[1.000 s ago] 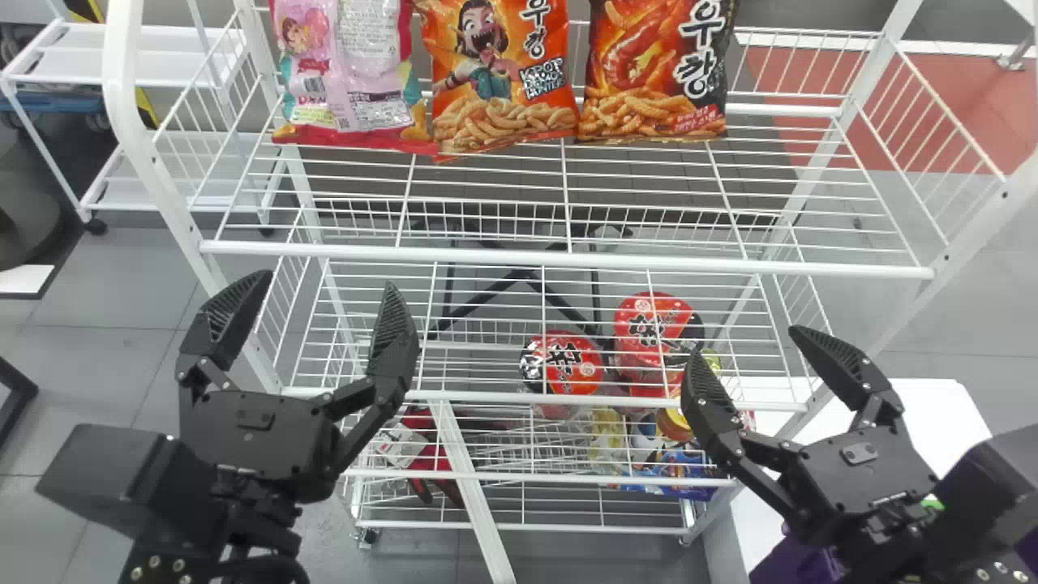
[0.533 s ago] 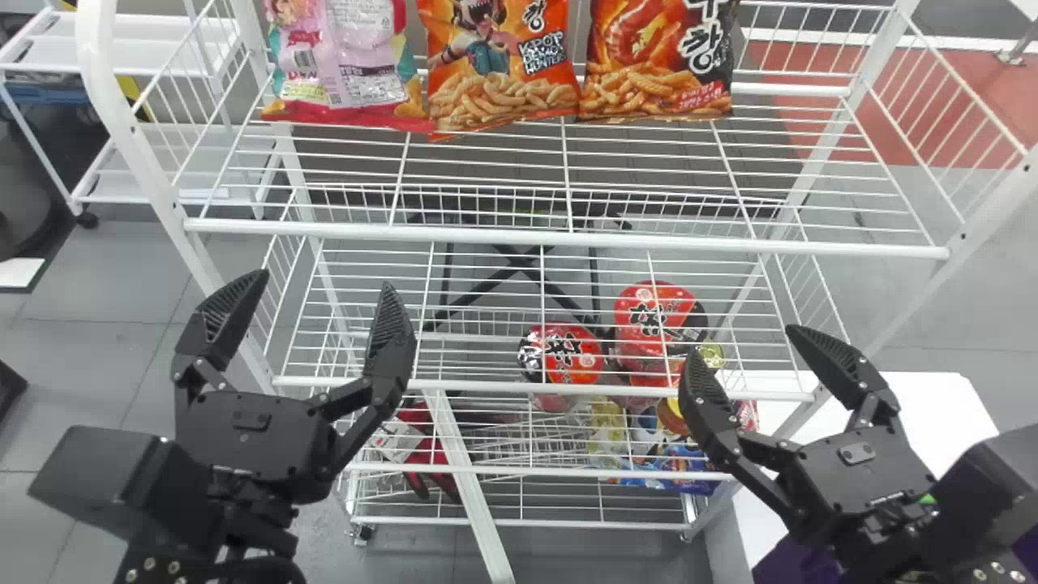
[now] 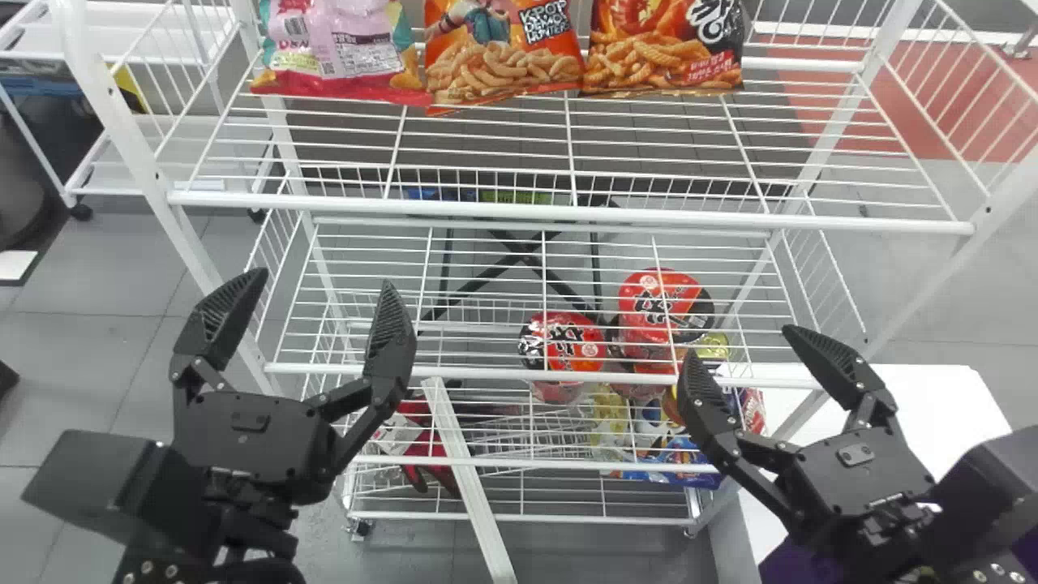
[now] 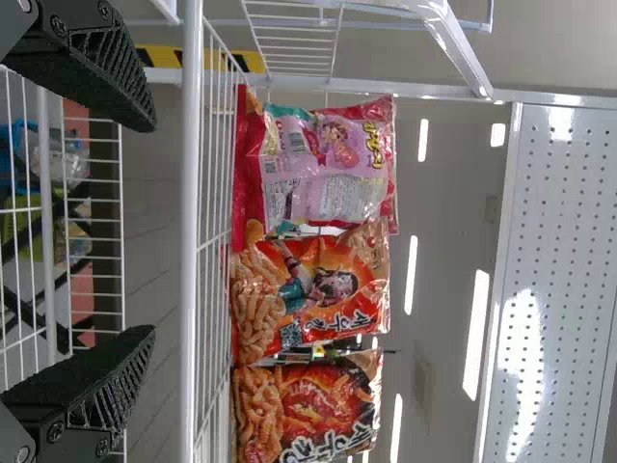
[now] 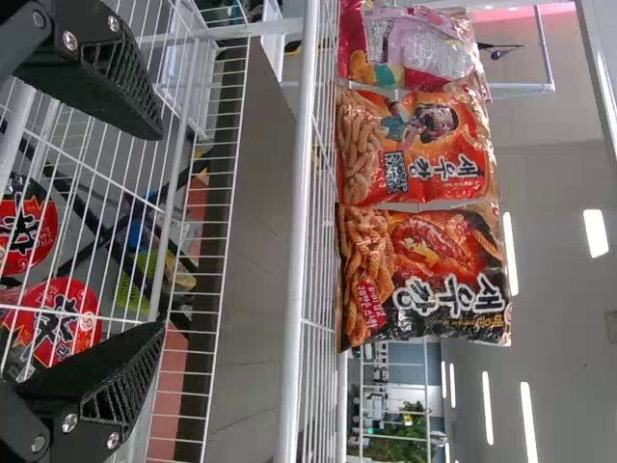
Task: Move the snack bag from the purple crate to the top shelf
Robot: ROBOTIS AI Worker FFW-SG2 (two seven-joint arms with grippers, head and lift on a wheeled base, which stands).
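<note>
My left gripper (image 3: 324,284) stands open and empty before the rack, with its fingers pointing forward; the left wrist view shows this gripper (image 4: 147,227) too. To the right, my right gripper (image 3: 739,345) is likewise open and empty, seen also as the gripper (image 5: 159,231) in the right wrist view. On the top shelf (image 3: 568,212) three bags stand side by side: a pink bag (image 3: 332,49), an orange bag (image 3: 503,61) and a red-black bag (image 3: 661,53). Part of the purple crate (image 3: 799,561) shows beneath the right arm, its contents hidden.
Red noodle cups (image 3: 564,345) and other packets (image 3: 669,458) sit on the lower shelves. A white table (image 3: 932,397) is at the right, a white cart (image 3: 146,146) behind at the left. The rack's white posts (image 3: 130,154) flank the shelves.
In the head view the rack's upper shelf and its bags have shifted upward and appear larger. Both grippers hold nearly the same place in that view and remain open.
</note>
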